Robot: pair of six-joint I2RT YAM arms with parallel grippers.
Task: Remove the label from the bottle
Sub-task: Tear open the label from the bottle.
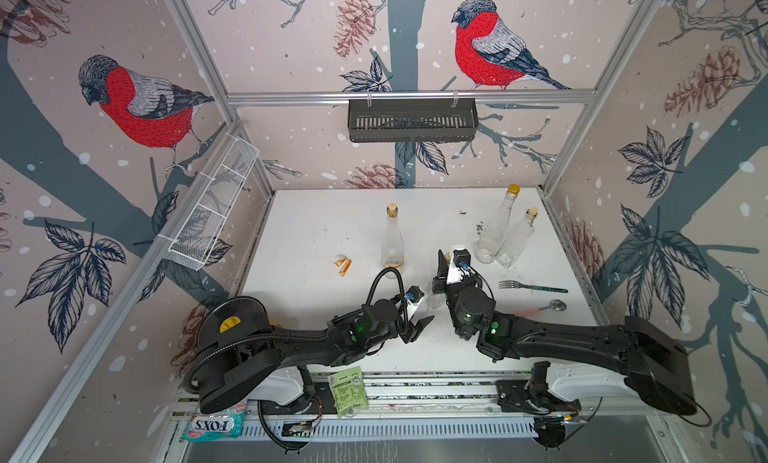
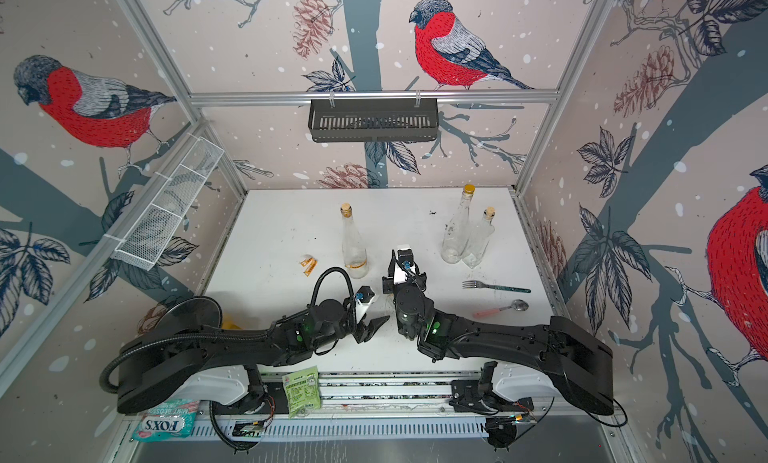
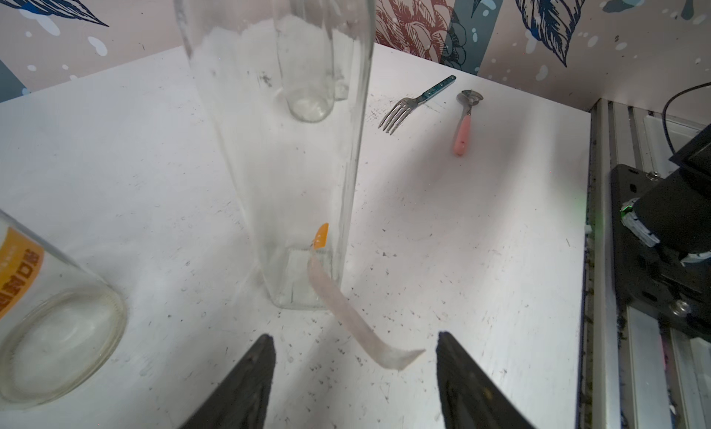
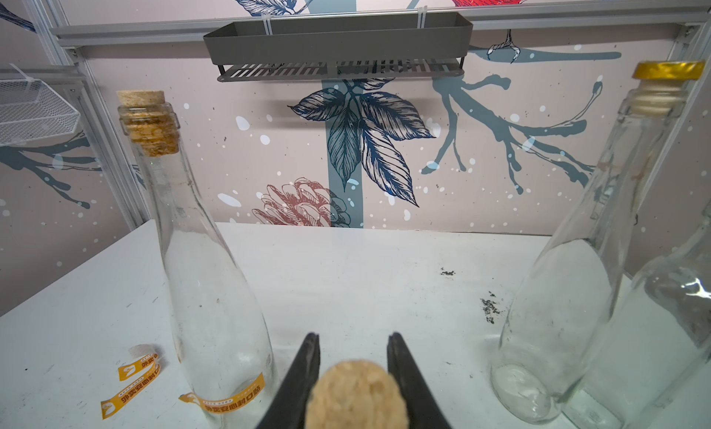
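Scuffed white table (image 3: pixel 96 157) lies bare at left; left gripper (image 3: pixel 354 334) released, jaws spread beside a limp pale label strip (image 3: pixel 346 311) — one end clinging low on the clear glass bottle (image 3: pixel 292 157) mid-table; right gripper (image 4: pixel 354 335) clenches its neck under the rough cork (image 4: pixel 356 392)

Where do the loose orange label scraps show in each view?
Top view: label scraps on the table, left of centre.
Top view: same place.
Left wrist: not in it.
Right wrist: by the base of the corked bottle.
Shared landmark: that orange-banded corked bottle.
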